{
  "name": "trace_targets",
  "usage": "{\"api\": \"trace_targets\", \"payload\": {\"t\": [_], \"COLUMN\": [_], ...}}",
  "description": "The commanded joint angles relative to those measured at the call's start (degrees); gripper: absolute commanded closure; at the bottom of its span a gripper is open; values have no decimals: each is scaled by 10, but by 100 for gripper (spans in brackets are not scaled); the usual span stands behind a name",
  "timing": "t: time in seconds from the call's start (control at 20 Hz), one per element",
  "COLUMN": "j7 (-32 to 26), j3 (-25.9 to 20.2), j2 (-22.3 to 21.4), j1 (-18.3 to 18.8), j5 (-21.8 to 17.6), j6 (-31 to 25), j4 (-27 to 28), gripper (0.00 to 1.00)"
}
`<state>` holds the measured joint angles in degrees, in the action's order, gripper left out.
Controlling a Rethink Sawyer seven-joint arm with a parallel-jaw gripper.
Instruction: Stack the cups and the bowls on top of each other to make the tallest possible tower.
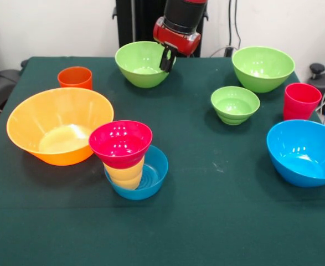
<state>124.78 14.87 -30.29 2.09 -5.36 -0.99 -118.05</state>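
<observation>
Single front view, raised and angled down over the green-clothed bench (217, 221), close in, facing the white wall behind its far edge.

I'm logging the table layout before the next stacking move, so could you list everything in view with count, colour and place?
Wide bowl: one, orange, left.
Big green bowls: two, far side, one centre, one right.
Big blue bowl: one, right edge.
Small green bowl: one, right of centre.
Orange cup: one, far left.
Red cup: one, far right.
Tower: small blue bowl at the bottom, yellow cup in it, small red bowl on top; centre front.
Table: dark green cloth.
Gripper: one, red and black, at the centre green bowl's rim.
</observation>
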Motion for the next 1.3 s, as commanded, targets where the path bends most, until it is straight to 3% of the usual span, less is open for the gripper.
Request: {"api": "trace_targets", "payload": {"t": [0.05, 0.25, 0.3, 0.4, 0.55, 0.75, 0.95, 1.3], "j7": [52, 60, 59, 57, 47, 45, 54, 72], "j3": [-53, -42, -38, -42, -47, -36, -44, -50], "j2": [6, 6, 6, 2, -8, -32, -22, 34], "j1": [3, -6, -9, -4, 1, -15, -14, -17], "j5": [-2, 2, 2, -1, 3, 11, 13, 16], "j6": [-6, 3, 4, 6, -35, -72, -61, -4], "j4": [23, 22, 25, 24, 28, 26, 22, 32], "gripper": [100, 100, 0, 0, 0, 0, 0, 0]}}
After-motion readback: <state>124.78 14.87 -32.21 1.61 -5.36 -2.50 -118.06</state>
